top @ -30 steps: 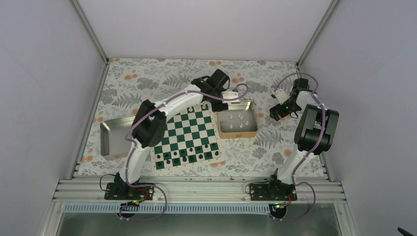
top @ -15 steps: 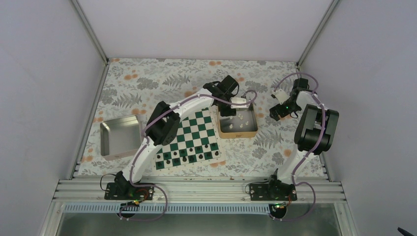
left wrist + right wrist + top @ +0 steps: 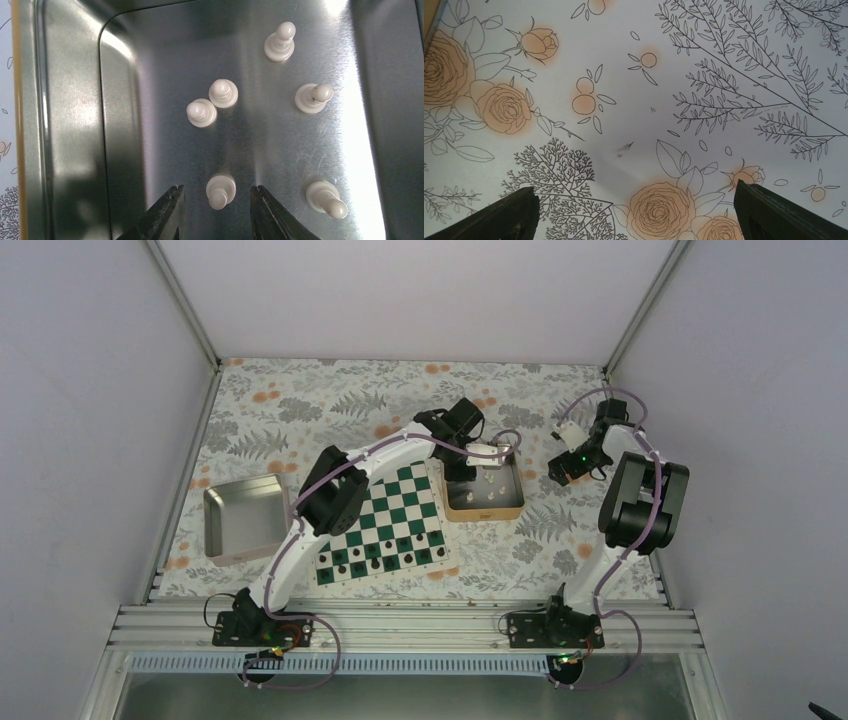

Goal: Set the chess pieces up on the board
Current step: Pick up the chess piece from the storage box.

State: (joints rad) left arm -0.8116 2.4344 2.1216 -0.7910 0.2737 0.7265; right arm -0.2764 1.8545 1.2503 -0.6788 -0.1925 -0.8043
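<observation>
While small dark chess pieces (image 3: 375, 558) line the near rows of the green-and-white checked chessboard (image 3: 385, 502), no cream piece shows on it. Six cream chess pieces (image 3: 202, 112) stand in the tan rectangular metal tin (image 3: 65, 125) just beside it. The left fingers (image 3: 167, 215) narrowly straddle one cream pawn (image 3: 220, 191) without pinching it. The right fingers (image 3: 519, 212) gape wide and empty over the floral bench (image 3: 649, 75). Less than half the setup looks undone.

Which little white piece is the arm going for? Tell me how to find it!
Find the tan metal tin just right of the green checked board. Six white pieces sit inside it. Yours is the piece right between the two dark jaws, not yet pinched; the other five sit away from them.
</observation>
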